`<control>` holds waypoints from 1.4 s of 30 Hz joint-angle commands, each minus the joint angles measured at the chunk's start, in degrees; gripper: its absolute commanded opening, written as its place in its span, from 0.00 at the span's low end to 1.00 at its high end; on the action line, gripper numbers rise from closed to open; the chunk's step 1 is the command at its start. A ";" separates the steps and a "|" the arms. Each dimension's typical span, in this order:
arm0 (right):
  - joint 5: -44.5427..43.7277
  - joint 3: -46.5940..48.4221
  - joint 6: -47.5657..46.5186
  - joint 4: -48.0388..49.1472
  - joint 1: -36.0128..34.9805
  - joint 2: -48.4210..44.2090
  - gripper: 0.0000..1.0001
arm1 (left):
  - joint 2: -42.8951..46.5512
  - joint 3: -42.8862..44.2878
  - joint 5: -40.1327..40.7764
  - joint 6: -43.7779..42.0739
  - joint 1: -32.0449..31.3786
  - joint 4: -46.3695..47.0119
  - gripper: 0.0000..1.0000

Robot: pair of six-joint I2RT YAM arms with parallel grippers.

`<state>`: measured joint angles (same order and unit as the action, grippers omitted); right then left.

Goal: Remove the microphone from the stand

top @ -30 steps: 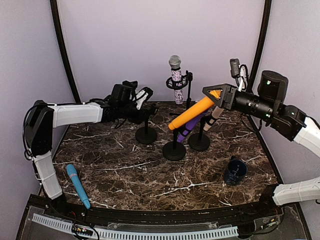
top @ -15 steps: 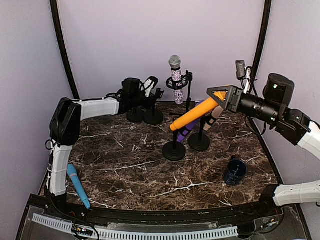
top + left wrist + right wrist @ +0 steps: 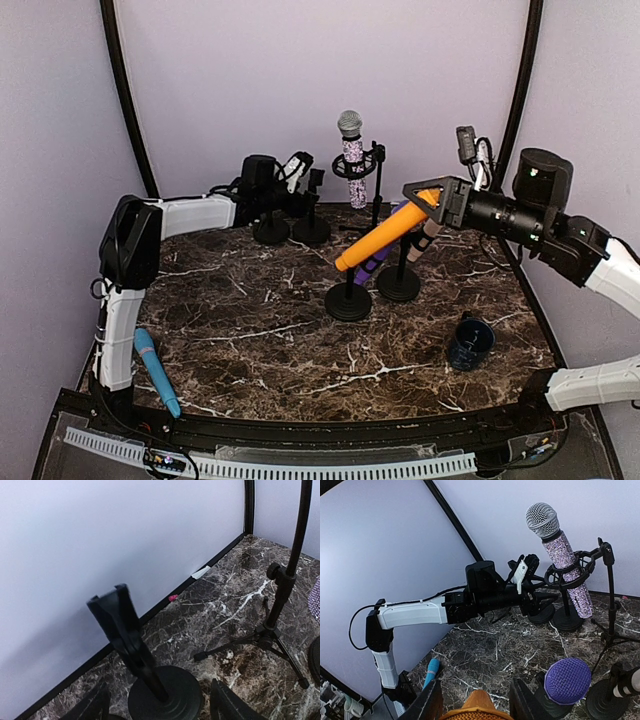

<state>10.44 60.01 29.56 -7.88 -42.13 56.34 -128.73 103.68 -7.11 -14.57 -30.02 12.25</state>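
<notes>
My right gripper (image 3: 432,197) is shut on the head end of an orange microphone (image 3: 385,232), which slants down to the left, its tail just above the front stand (image 3: 348,300). The right wrist view shows that orange head (image 3: 476,707) between the fingers (image 3: 430,705). A purple microphone (image 3: 567,680) and a white one (image 3: 425,235) rest in stands beside it. At the back left my left gripper (image 3: 305,195) is open around an empty black stand (image 3: 120,625), fingertips (image 3: 230,705) up at its top clip.
A glittery microphone (image 3: 351,160) stands upright in a shock mount on a tripod stand (image 3: 280,605) at the back. A second empty stand base (image 3: 270,232) sits next to the left gripper. A blue microphone (image 3: 156,370) lies front left; a dark blue mug (image 3: 470,342) stands front right.
My left gripper carried the empty stand from mid-table to the back left and has now opened off it. The right gripper with the orange microphone shifted slightly left.
</notes>
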 commanded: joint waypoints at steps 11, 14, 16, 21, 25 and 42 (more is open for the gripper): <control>7.45 4.02 -2.78 0.04 -1.96 4.57 0.31 | 31.27 -25.67 -3.07 7.08 0.24 6.51 0.76; 7.14 4.38 -3.42 -0.38 -4.50 6.99 0.31 | 35.17 -27.50 -1.83 8.69 0.27 3.18 0.77; 7.22 4.94 -3.45 -0.17 -6.48 9.19 0.31 | 37.77 -28.82 -1.01 10.00 0.35 1.59 0.77; 8.73 6.30 -1.62 3.54 -11.64 16.08 0.31 | 44.03 -30.49 -0.57 12.22 0.99 -4.24 0.78; 9.95 9.34 -0.25 4.72 -14.65 23.27 0.31 | 49.58 -34.58 -1.75 15.89 3.78 -5.12 0.79; 20.26 26.20 6.39 9.33 -18.73 53.33 0.28 | 64.56 -49.92 1.21 9.85 7.70 -5.59 0.80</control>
<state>25.69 82.46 32.62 -4.64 -60.55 106.30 -66.76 54.37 -7.01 -2.55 -22.72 6.33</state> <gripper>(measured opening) 0.436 0.803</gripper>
